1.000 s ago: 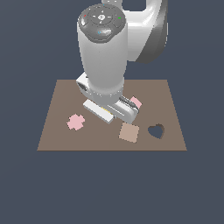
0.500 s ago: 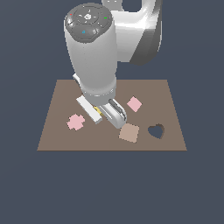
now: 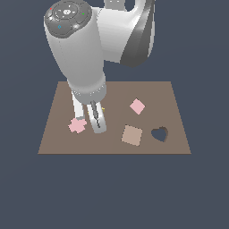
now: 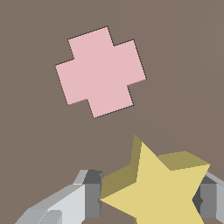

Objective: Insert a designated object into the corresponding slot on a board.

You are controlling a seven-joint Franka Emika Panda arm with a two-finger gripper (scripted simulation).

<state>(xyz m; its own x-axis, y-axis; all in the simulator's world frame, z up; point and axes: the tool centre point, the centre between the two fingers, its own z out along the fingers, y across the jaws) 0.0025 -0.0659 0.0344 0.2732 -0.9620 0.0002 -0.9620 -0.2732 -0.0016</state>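
The big white robot arm leans down over the brown board, toward the exterior view's left side. At its tip, the hand is pinching the yellow star. In the wrist view one grey finger presses on one side of the star and the other finger presses on the far side, so the star sits snug between them. The star looks thick, with darker yellow sides. In the exterior view the star is almost hidden behind the arm, and only a tiny yellow speck peeks out. A pink cross lies flat on the board just beside the hand. In the exterior view it sits by the fingers, on their left. A pink square lies tilted like a diamond nearer the middle of the board. A lighter brown square sits close to the front edge. Next to it, on the exterior view's right, is a dark heart-shaped hole. I cannot see a star-shaped hole in either view.
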